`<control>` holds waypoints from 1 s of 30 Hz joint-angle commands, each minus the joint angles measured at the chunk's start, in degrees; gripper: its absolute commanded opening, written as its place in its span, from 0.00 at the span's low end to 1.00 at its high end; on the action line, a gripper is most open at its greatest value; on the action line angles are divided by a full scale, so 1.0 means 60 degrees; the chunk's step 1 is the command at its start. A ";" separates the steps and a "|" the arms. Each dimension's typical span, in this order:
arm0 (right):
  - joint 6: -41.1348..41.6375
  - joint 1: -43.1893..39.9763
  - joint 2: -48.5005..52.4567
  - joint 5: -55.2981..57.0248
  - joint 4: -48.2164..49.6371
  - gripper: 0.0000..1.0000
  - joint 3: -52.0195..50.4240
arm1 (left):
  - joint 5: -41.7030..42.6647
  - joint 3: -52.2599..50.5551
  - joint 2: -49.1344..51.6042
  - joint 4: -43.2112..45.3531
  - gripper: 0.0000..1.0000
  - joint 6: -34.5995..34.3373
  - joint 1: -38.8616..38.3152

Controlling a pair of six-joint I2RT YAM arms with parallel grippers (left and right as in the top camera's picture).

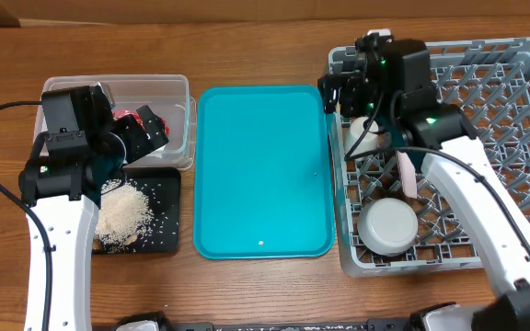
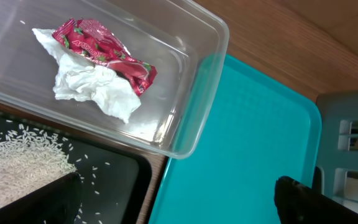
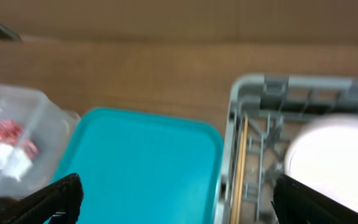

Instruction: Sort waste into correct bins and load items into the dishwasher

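Left gripper (image 2: 179, 204) fingers spread wide, nothing held; hovers over the corner where clear tub (image 2: 199, 87) meets black tray (image 2: 124, 177). The tub is smooth see-through plastic with rounded corners and holds the shiny crumpled red wrapper (image 2: 104, 53) on the soft white napkin (image 2: 95, 93); loose rice grains (image 2: 17, 163) heaped in the black tray, so waste looks sorted. Right gripper (image 3: 179, 205) also wide, empty, over grey lattice rack (image 1: 509, 92) edge; pink plate (image 1: 408, 175) stands on edge, likely propped by the pegs; bowl (image 1: 389, 225) nearby.

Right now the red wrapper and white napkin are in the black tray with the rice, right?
No. The red wrapper and white napkin are in the clear tub; only the rice is in the black tray, as the left wrist view shows.
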 commanded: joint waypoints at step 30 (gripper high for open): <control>-0.0022 -0.1497 -1.2608 0.0186 0.1894 1.00 -0.7359 | -0.0058 0.0073 -0.0084 0.0011 1.00 0.0098 -0.0015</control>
